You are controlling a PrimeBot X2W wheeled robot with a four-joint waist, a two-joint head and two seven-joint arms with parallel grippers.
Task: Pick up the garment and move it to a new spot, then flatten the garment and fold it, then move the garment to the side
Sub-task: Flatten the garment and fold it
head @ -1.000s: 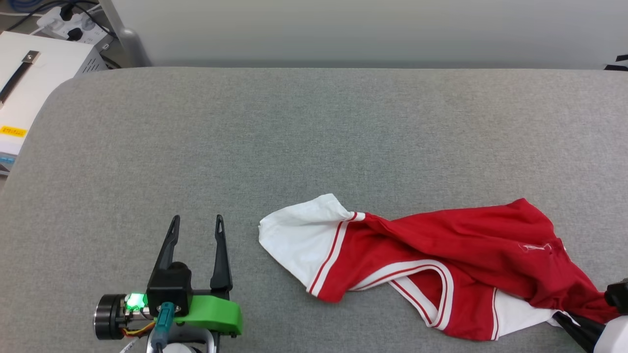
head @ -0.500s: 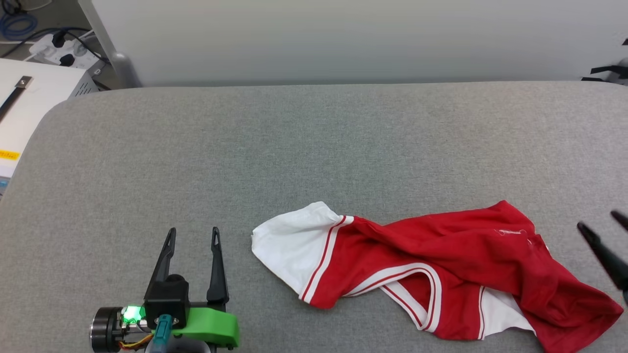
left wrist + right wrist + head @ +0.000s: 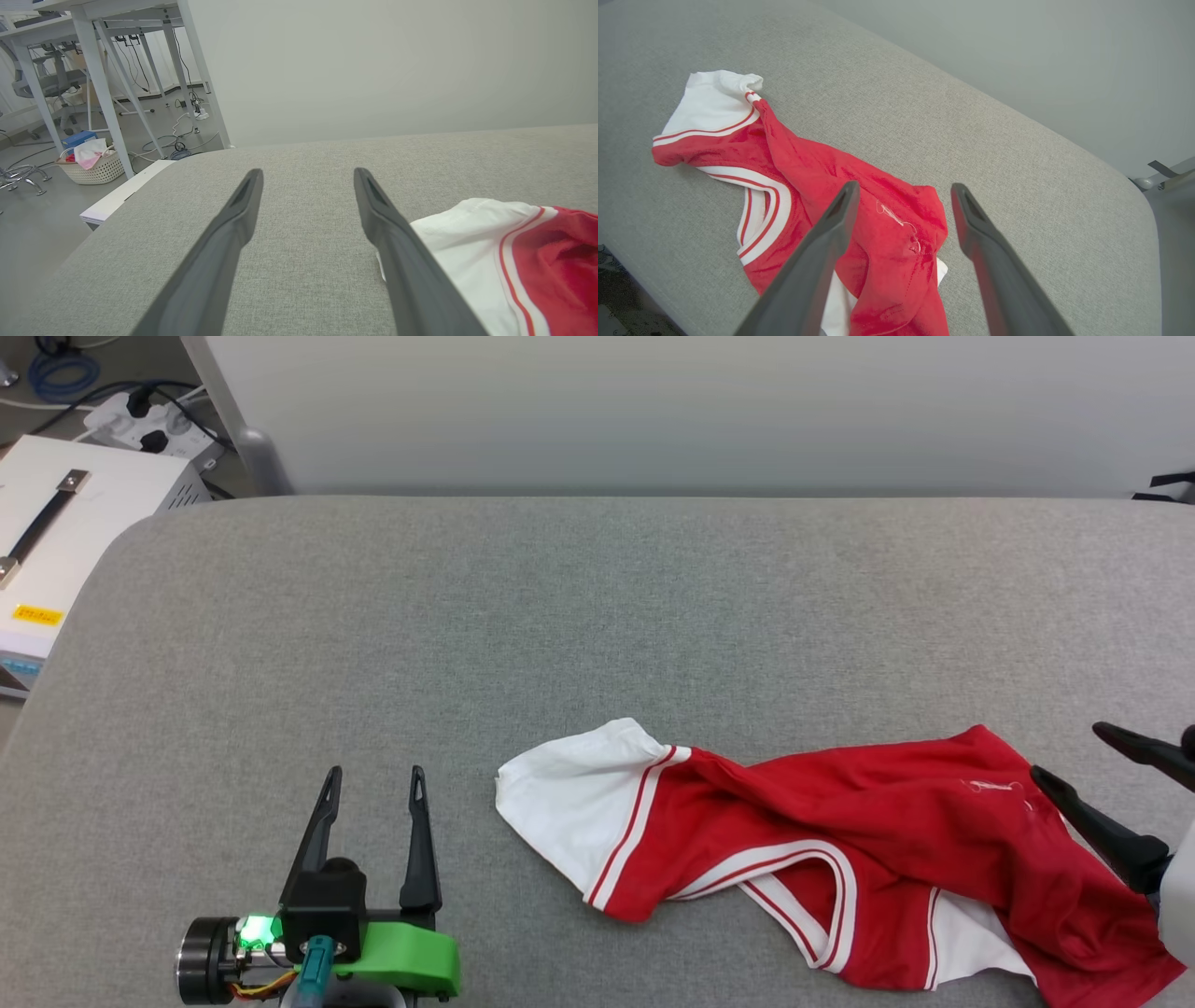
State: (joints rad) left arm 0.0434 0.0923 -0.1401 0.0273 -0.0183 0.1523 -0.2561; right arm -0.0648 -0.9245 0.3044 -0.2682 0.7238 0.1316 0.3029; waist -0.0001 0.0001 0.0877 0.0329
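Shirt (image 3: 887, 821) lies crumpled on grey pad (image 3: 560, 616), lower right of head view. Right gripper (image 3: 1069, 753) fingers apart over its right end, gripping nothing. Left gripper (image 3: 375, 772) fingers apart, lower left, beside the white sleeve.

Soft matt jersey garment (image 3: 840, 859) lies on a coarse woven grey cloth tabletop (image 3: 560, 616)
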